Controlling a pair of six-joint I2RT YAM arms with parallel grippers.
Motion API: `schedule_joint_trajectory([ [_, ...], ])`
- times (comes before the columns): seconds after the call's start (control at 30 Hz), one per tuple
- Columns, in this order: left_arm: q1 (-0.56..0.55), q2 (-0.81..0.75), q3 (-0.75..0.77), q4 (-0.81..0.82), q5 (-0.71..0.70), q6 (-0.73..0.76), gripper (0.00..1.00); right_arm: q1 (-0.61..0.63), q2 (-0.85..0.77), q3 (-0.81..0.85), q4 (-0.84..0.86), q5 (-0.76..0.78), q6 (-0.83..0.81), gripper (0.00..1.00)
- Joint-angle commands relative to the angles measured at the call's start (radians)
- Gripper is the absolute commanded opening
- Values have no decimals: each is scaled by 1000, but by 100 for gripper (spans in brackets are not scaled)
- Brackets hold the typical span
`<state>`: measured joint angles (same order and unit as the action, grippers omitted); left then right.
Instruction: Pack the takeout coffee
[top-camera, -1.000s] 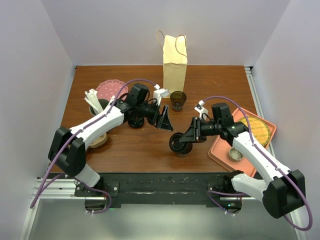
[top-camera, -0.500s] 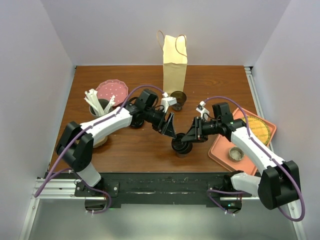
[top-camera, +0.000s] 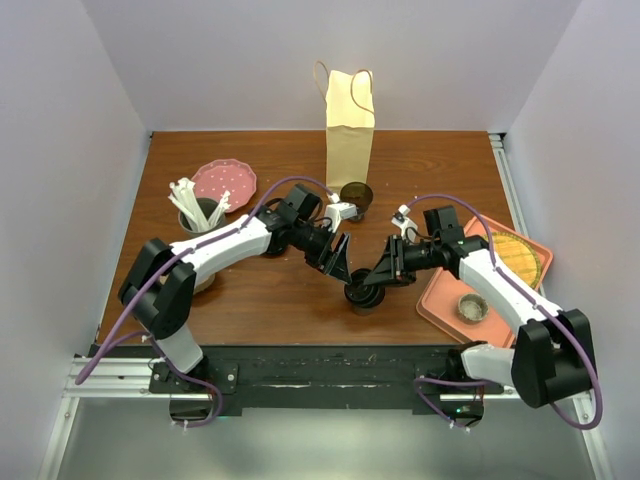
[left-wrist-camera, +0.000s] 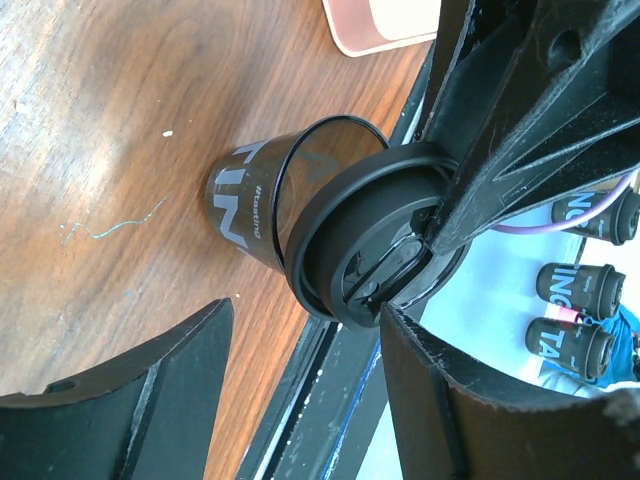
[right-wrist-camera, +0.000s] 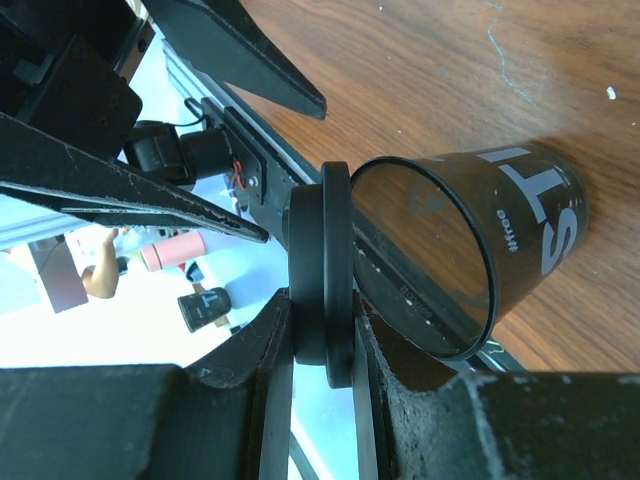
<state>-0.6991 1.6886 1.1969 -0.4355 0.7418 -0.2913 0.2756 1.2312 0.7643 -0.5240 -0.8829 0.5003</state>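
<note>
The takeout coffee cup (top-camera: 360, 299), short, dark and see-through with pale lettering, stands near the table's front middle with its mouth uncovered. My right gripper (top-camera: 373, 278) is shut on its round black lid (right-wrist-camera: 322, 262), holding it on edge beside the cup's rim (right-wrist-camera: 478, 250). My left gripper (top-camera: 340, 266) hangs open just left of the cup. In the left wrist view the lid (left-wrist-camera: 372, 250) sits in front of the cup (left-wrist-camera: 248, 196), and the left gripper (left-wrist-camera: 305, 312) has nothing between its jaws.
A tall paper bag (top-camera: 350, 120) stands at the back, with a second dark cup (top-camera: 355, 194) in front of it. A pink plate (top-camera: 224, 180) and a grey utensil cup (top-camera: 199, 213) sit left. An orange tray (top-camera: 445, 300) with a small bowl (top-camera: 472, 307) lies right.
My left gripper has swung right and forward to the cup, its jaws narrowing somewhat. The right gripper with the lid has barely shifted.
</note>
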Motion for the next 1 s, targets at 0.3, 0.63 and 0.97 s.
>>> schedule_joint_trajectory([
  [0.3, -13, 29, 44, 0, -1, 32, 63, -32, 24, -5, -40, -33, -46, 28],
  [0.63, -20, 40, 49, 1, 1, 30, 62, -55, 25, 4, -91, -22, -89, 36],
  [0.97, -25, 37, 47, -3, -4, 35, 62, -79, 33, 55, -205, 27, -166, 45],
])
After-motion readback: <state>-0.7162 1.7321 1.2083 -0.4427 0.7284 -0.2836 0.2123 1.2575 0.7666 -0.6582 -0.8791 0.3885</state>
